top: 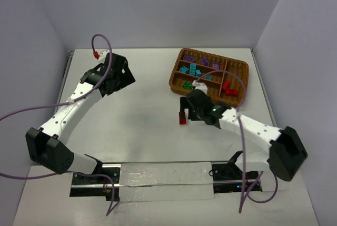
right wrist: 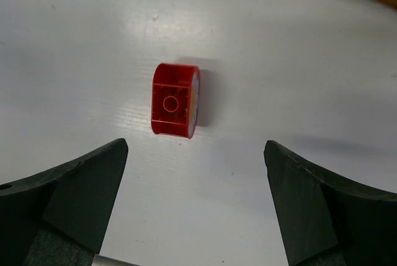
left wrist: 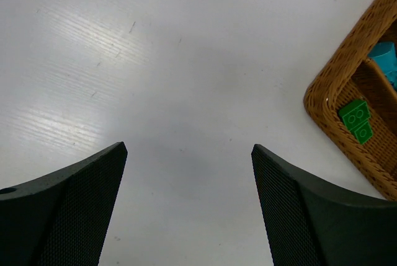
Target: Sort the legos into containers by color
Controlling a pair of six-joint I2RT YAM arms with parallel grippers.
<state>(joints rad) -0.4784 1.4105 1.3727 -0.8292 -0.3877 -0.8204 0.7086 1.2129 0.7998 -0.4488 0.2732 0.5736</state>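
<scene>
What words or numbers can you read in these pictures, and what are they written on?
None: no word, number, label or logo can be read in any view.
The red brick on the table has a pale side face, but it is seen almost edge-on, so any print there cannot be told.
The other bricks in the wicker tray look too small to show any marks.
</scene>
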